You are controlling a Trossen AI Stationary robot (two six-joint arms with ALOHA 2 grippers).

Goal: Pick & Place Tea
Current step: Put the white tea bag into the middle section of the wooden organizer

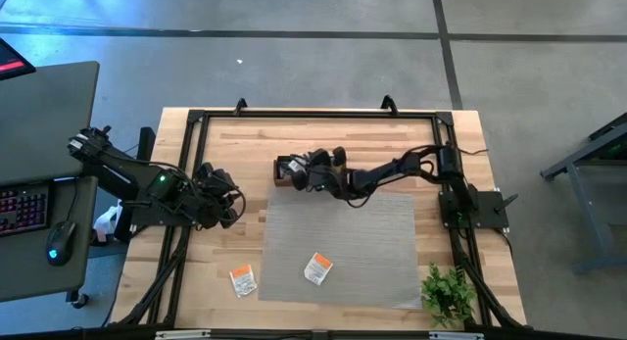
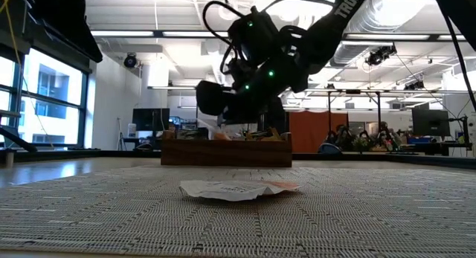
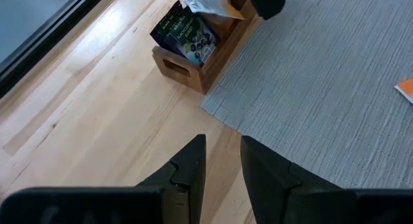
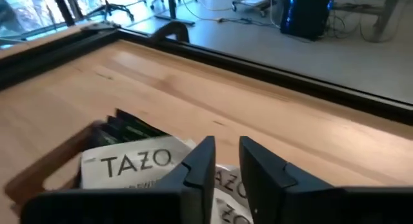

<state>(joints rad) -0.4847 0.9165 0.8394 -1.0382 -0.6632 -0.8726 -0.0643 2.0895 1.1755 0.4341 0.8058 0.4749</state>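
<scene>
On the counter (image 1: 333,124), taken from its left side across, with the grey mat (image 1: 343,247) as landmark:
Left tool (image 1: 227,198): waits over bare wood just left of the mat; fingers (image 3: 190,169) stand narrowly apart with nothing between them.
Loose sachet, first (image 1: 243,279): white with orange, flat on the wood just off the mat's near-left corner.
Wooden box (image 1: 286,170): sits beyond the mat's far-left corner; black sachets (image 3: 186,35) stand in its end compartment, white ones (image 4: 132,164) beside them.
Loose sachet, second (image 1: 317,267): white with orange, lying on the mat's near-left part, well apart from the box.
Right tool (image 1: 302,170): over the box; fingers (image 4: 200,166) slightly parted just above the white sachets, gripping nothing that can be seen.
Potted plant (image 1: 449,293): at the mat's near-right corner.
</scene>
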